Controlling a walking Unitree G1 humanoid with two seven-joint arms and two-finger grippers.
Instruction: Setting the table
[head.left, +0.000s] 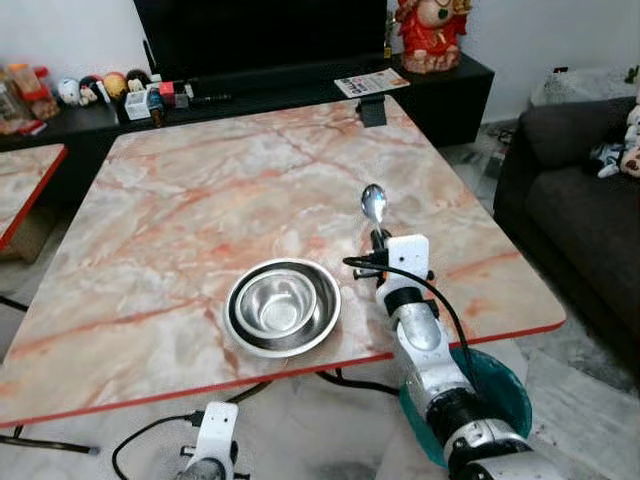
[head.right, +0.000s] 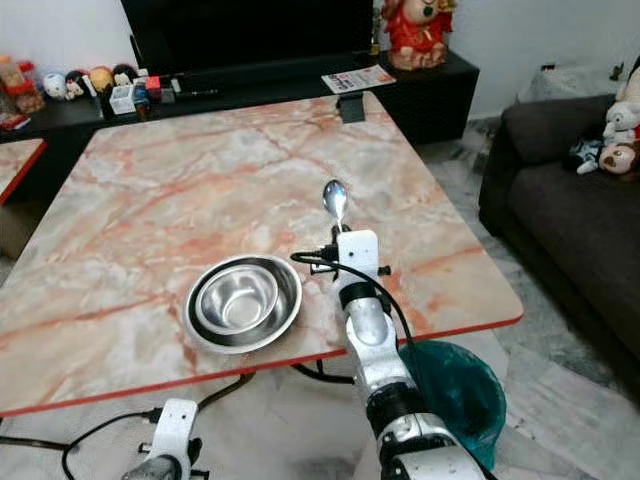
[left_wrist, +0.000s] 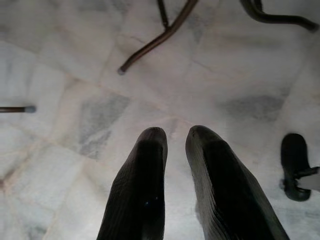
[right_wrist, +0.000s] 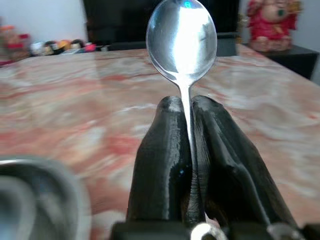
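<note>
Fingers (right_wrist: 165, 165) of the right gripper (head.left: 378, 240) clamp a shiny silver metal spoon (head.left: 373, 204), bowl-end up, just beside the nested steel bowls (head.left: 283, 305) on the pink marble counter (head.left: 200, 200). Spoon's long axis runs on from the fingers, away from the bowls' right rim. Left gripper (left_wrist: 175, 150) hangs narrowly parted over the floor.

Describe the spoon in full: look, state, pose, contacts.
The spoon is shiny polished metal with an oval bowl and a thin handle. The right claw is shut on the handle between its two black fingers, so the bowl juts beyond the fingertips. It is held above the marble table, to the right of the nested steel bowls, touching neither.
</note>
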